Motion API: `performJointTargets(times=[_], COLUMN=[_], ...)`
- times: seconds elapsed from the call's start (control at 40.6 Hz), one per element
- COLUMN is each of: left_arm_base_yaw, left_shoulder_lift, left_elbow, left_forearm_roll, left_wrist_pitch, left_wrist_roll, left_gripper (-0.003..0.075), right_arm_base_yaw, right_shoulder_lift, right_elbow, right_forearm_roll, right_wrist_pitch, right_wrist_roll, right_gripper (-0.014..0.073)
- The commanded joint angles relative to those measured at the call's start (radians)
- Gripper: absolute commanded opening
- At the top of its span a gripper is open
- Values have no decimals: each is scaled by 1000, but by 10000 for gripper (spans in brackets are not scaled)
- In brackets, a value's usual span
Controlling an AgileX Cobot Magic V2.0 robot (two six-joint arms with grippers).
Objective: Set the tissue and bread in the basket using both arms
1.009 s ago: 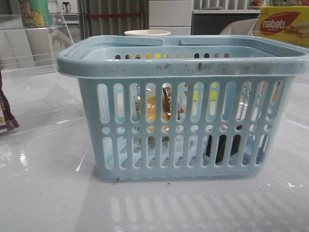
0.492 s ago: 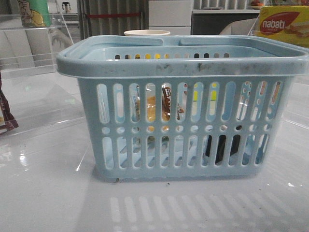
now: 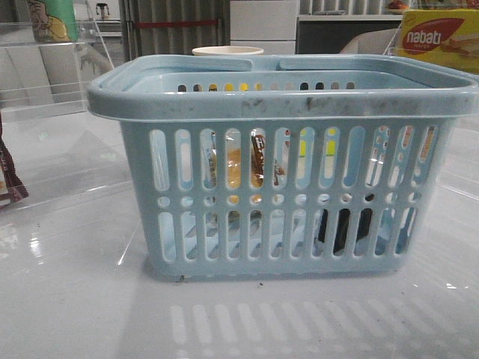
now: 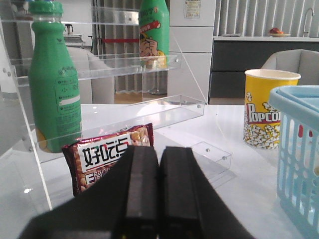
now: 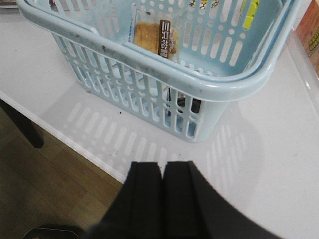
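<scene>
**Bread and tissue both in the basket**

The bread lies inside the basket, propped against its far wall, the dark label facing up; from the front it shows through the slots left of the middle. The tissue, a dark pack, sits low on the basket floor toward the right end, seen only through the slots. The basket stands on the white tabletop, close to its front edge.

The right claw hangs over the tabletop's front edge, outside the basket, its fingers pressed together and holding nothing. The left claw is also pressed together and empty, off to the basket's left, pointed at a snack packet that leans by a clear shelf holding green bottles. A popcorn cup stands behind the basket, and a nabati box sits at the far right.
</scene>
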Motion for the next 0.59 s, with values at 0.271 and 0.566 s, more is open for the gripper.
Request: performJointTargets(times=[0.271, 0.566], left_arm_base_yaw=[-52, -52], left_shoulder_lift=[-19, -19], left_elbow=[6, 6], left_forearm_roll=[-10, -10], left_wrist_pitch=[-111, -111], left_wrist_roll=[-7, -7], left_gripper=[92, 92], right_arm_base_yaw=[1, 1], right_shoulder_lift=[3, 3], right_elbow=[-26, -26], right_forearm_roll=[-4, -4], right_wrist_pitch=[-67, -67], right_wrist_roll=[-7, -7], right_gripper=[25, 25])
